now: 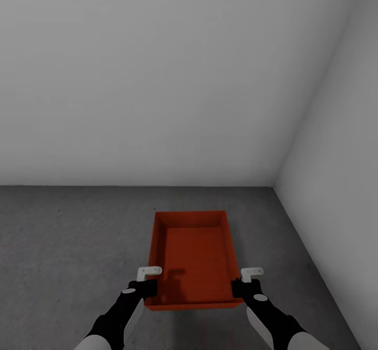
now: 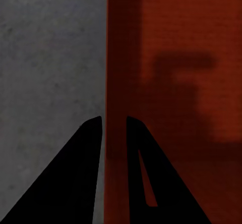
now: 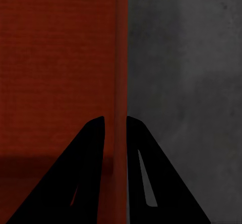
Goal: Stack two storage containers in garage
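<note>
Closest to me, the left gripper (image 1: 148,288) and the right gripper (image 1: 240,287) each pinch a long side wall of one orange-red storage container (image 1: 191,258), near its end closest to the robot. In both wrist views the jaws straddle the thin wall, one finger inside, one outside, clenched on it. The container is over the dark grey floor (image 1: 68,245), close to the corner where the two white walls (image 1: 157,76) meet. I cannot tell whether it rests on the concrete or hangs just above it.

This looks like the garage, so I judge one container has arrived. No second container shows under or beside it, so the release, the fetching of the other and the stacking seem left to do.
</note>
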Tool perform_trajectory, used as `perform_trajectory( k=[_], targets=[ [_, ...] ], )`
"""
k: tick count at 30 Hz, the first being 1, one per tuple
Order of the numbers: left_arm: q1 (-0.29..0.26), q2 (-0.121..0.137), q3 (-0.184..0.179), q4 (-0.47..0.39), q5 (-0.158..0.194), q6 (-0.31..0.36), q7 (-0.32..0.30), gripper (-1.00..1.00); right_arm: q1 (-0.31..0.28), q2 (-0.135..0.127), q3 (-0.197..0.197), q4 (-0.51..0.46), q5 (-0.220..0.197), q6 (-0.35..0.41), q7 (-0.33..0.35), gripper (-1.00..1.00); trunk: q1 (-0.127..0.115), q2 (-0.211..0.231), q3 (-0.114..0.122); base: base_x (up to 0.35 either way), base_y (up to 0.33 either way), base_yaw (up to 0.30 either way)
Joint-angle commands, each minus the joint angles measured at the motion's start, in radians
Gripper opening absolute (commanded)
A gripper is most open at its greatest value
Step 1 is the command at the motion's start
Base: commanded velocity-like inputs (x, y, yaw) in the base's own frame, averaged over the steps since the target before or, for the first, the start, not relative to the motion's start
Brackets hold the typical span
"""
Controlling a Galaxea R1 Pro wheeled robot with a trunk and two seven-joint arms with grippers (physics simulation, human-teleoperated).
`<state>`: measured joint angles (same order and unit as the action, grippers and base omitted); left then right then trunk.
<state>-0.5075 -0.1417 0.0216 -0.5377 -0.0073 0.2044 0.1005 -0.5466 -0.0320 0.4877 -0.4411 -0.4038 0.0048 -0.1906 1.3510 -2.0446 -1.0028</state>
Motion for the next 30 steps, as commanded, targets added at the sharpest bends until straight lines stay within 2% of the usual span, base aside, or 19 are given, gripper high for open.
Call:
perform_trajectory(
  k=[1,30],
  targets=[
    [0.0,0.001,0.003,-0.005,-0.006,-0.008,0.008,-1.0,-0.001,-0.022,-0.02,0.05,-0.019,0.0,-0.006,-1.0,0.0,0.0,-0.002,0.0,0.0,0.0],
    [0.0,0.001,0.003,-0.01,-0.01,-0.015,0.011,-1.0,-0.001,-0.02,-0.021,0.05,-0.02,0.0,-0.006,-1.0,0.0,0.0,-0.045,0.0,0.0,0.0]
  ],
)
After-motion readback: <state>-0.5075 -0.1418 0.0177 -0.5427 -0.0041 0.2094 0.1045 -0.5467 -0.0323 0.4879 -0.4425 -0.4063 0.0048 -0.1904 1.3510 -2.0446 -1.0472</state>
